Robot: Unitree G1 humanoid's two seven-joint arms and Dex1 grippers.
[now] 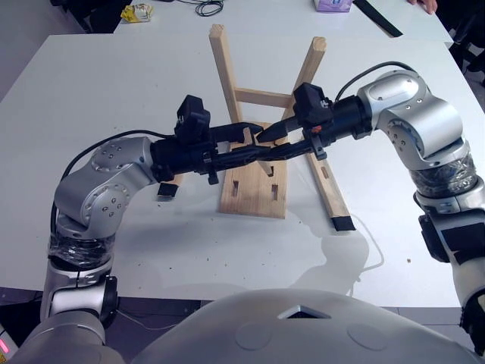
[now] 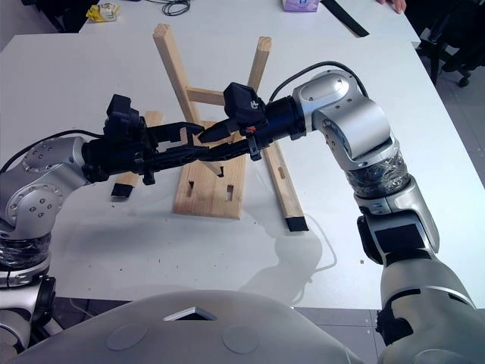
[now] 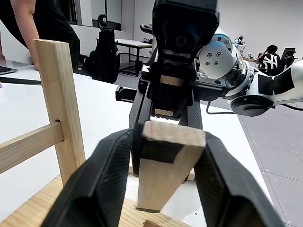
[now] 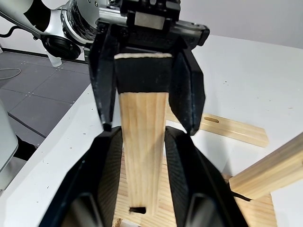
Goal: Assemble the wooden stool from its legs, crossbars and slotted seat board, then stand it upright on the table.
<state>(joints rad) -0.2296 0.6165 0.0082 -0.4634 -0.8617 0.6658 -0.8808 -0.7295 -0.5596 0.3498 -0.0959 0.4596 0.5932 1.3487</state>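
Counter (image 1: pixel 114 91): white and flat. A second table (image 1: pixel 265 19) behind it carries a yellow packet (image 1: pixel 138 11), a lilac box (image 1: pixel 333 5) and a black strap (image 1: pixel 375 17). The left wrist view adds the room: grey floor, desks, office chairs.

Left loose leg (image 4: pixel 236 128): flat on the counter beside the seat board (image 1: pixel 242 199), largely under my left arm. The right wrist view gives its oval slot.

Seat board: flat, slots up, long axis running away from me.

Left standing leg (image 1: pixel 226 68) and right standing leg (image 1: pixel 309 64): planted at the board's far end, splaying apart as they rise. The crossbar (image 1: pixel 261 96) runs left to right between them. The left wrist view shows one end seated in a slot.

Held leg (image 3: pixel 156 184): roughly on end over the board, black-capped end up, slightly tilted. I cannot tell whether its foot touches the board.

My left tool (image 3: pixel 165 142) is closed on it, and my right tool (image 4: pixel 142 135) is closed on it from the opposite side.

Right loose leg (image 1: pixel 324 178): flat by the board's right edge, cap toward me.
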